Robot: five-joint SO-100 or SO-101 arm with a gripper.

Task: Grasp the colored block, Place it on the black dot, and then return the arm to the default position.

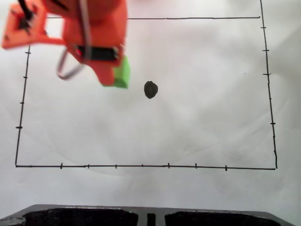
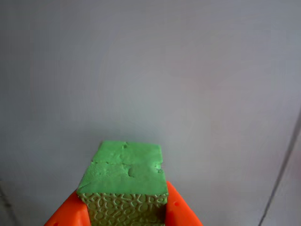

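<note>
The gripper [image 2: 123, 214] has its jaws clenched on the colored block [image 2: 126, 176] — an orange finger against each side. In the fixed view the arm [image 1: 89, 33] reaches in from the upper left, partly cut off, the block [image 1: 121, 74] just left of the black dot [image 1: 150, 89] — whether it touches the paper [image 1: 188, 122] cannot be told.

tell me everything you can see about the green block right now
The green block is a small bright green cube that looks like foam: one face is smooth with slight dents, another is covered in a pebbly embossed pattern. It is clamped between the orange jaws of the gripper, which press on two opposite sides in the wrist view. In the fixed view the block sticks out from under the arm, just left of the black dot and not covering it. Whether it touches the paper cannot be told.
</note>
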